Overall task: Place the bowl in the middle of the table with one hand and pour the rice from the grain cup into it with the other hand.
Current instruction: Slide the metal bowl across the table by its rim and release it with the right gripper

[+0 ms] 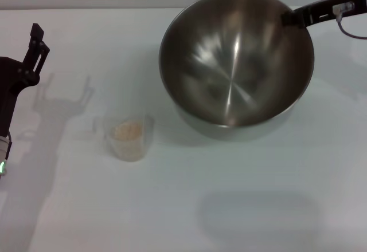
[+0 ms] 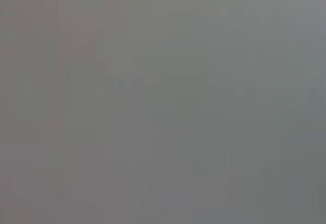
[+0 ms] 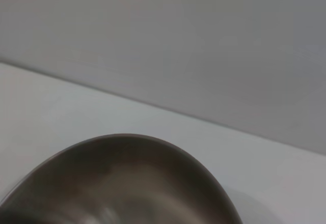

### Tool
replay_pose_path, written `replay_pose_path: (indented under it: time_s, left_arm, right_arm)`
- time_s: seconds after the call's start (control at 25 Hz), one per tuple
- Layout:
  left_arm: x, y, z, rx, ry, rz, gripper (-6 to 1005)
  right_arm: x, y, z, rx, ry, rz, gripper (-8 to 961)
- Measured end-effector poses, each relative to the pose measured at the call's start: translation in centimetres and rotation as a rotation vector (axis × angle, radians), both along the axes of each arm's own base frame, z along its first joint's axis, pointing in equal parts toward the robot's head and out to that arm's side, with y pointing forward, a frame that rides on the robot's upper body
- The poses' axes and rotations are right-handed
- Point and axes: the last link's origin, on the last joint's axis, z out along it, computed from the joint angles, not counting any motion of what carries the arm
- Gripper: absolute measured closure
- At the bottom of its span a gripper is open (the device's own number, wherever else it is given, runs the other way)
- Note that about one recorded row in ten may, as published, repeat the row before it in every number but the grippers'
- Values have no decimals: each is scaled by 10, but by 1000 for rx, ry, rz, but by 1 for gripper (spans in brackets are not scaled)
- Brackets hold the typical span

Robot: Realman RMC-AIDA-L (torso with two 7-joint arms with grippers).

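Bowl (image 1: pixel 236 63) tilted, mouth toward camera (right end effector (image 1: pixel 288 18) at rim).

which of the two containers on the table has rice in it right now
The grain cup, the small clear one nearer the left pincer. The steel bowl, gripped at its rim by the right pincer, is empty.

Soft overhead light, faint shadows, bowl (image 1: pixel 236 63) glare, blurry

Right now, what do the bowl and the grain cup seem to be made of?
The bowl looks like polished stainless steel: grey and shiny, with streaked reflections inside. The grain cup seems clear plastic, perhaps glass: the rice and the table show through its wall.
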Motion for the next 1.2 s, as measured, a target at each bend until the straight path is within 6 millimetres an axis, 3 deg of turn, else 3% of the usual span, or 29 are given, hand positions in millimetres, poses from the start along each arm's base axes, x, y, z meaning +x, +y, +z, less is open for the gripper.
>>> replay_pose_path:
  time_s: [0.56, 1.2]
  left_arm:
    - [1, 3, 2, 7, -1, 0, 224]
    - [2, 3, 2, 11, -3, -5, 231]
  right_arm:
    - [9, -20, -10, -131, 11, 7, 861]
    - [31, -25, -29, -216, -17, -32, 821]
